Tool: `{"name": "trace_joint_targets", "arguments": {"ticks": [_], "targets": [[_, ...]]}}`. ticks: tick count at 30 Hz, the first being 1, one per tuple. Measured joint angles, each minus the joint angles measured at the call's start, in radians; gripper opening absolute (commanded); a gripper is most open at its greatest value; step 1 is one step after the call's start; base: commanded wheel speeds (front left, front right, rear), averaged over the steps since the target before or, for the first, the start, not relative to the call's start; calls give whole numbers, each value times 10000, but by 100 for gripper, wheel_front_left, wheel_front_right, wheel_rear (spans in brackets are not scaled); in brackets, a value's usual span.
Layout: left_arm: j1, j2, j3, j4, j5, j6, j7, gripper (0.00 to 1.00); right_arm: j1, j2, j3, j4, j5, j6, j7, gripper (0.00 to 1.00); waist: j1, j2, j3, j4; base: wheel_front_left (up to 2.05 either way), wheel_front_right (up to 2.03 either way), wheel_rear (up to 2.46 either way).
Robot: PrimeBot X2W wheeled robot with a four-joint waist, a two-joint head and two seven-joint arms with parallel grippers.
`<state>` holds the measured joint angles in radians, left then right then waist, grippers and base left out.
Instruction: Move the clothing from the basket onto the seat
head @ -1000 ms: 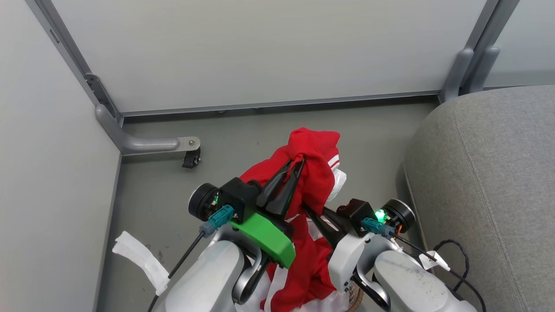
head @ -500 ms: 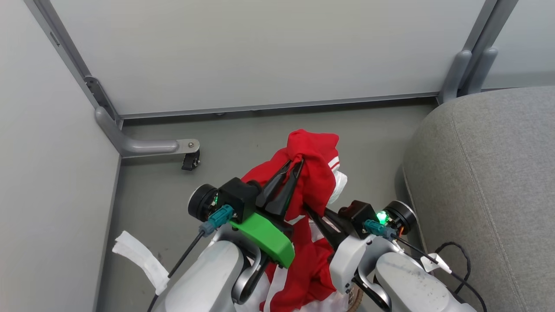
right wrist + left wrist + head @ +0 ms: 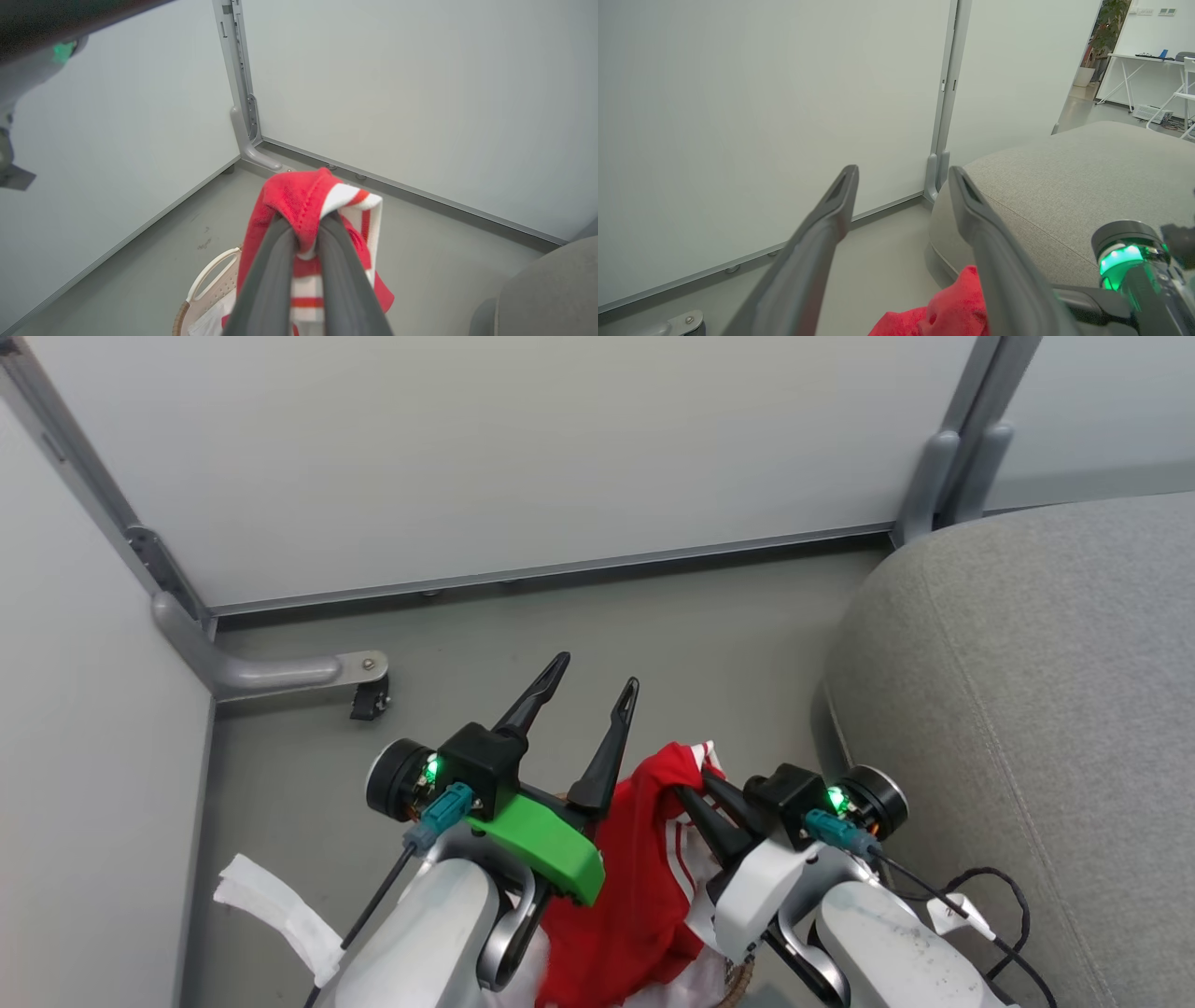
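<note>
The red clothing with white stripes hangs between my two arms, and my right gripper is shut on its upper fold. In the right wrist view the fabric drapes over the closed fingertips of that gripper. My left gripper stands open above and to the left of the garment, with nothing between its fingers. Below the cloth, part of the basket shows with a white handle and a brown rim. The grey seat fills the right side.
Pale partition walls close off the back and left. A metal foot with a caster sits on the grey floor at the left corner. A black cable loops by my right forearm, close to the seat's edge.
My left gripper has opened and let go of the red clothing, which has dropped lower and now hangs from the right gripper alone. The head camera has shifted a little.
</note>
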<state>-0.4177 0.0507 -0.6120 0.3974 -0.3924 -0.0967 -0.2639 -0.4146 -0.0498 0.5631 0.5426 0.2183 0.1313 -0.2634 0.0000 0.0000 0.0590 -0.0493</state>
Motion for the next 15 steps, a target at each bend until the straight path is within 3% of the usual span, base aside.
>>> {"name": "trace_joint_targets", "arguments": {"ticks": [15], "targets": [[736, -13, 1039, 161, 708, -267, 0, 100, 1232, 4, -1348, -2038, -408, 0, 0, 0, 0, 0, 119, -2528, 0, 0, 0]]}}
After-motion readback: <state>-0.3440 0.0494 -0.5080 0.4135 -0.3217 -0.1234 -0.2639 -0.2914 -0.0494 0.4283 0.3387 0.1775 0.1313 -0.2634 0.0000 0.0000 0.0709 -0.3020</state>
